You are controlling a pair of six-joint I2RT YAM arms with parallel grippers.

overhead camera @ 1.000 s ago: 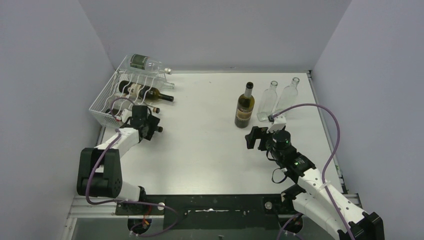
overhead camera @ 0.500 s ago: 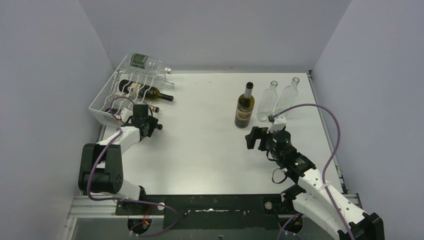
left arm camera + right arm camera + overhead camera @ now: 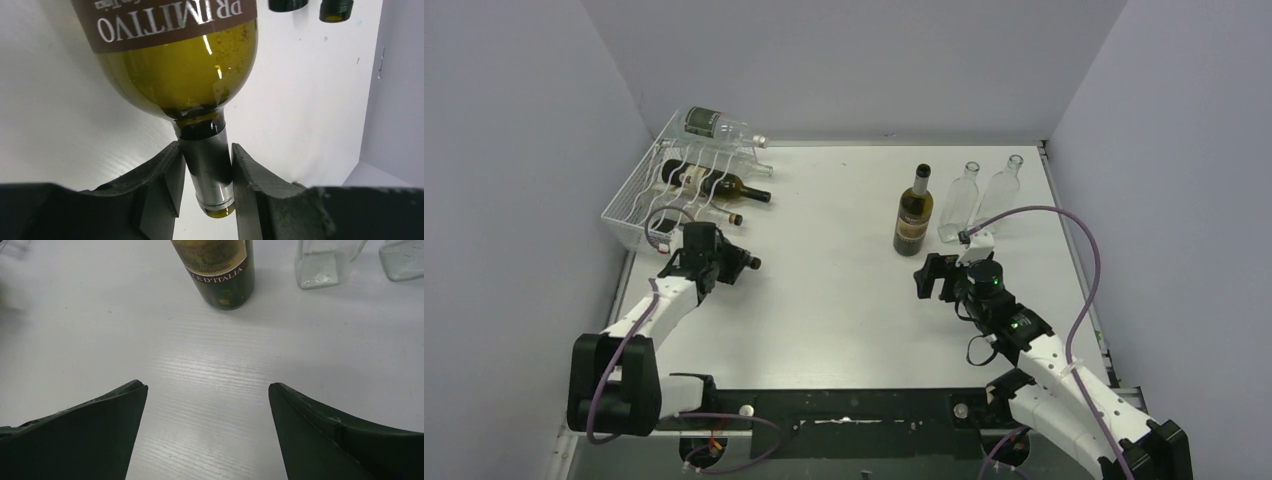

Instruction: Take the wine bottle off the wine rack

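The wine bottle is olive-green glass with a brown label. Its dark-foiled neck sits between the fingers of my left gripper, which is shut on it. In the top view my left gripper is just in front of the wine rack, with only the bottle's mouth poking out; the body is hidden under the wrist. The whitish wire rack holds a clear bottle on top and a dark bottle lower down. My right gripper hangs open over bare table.
A green wine bottle stands upright mid-table, also seen ahead of the right fingers. Two clear glass bottles stand to its right. Grey walls close in the table on the left, back and right.
My left gripper has closed on the bottle's neck and drawn back just a little from the rack, bringing the bottle with it. The right arm has not moved.
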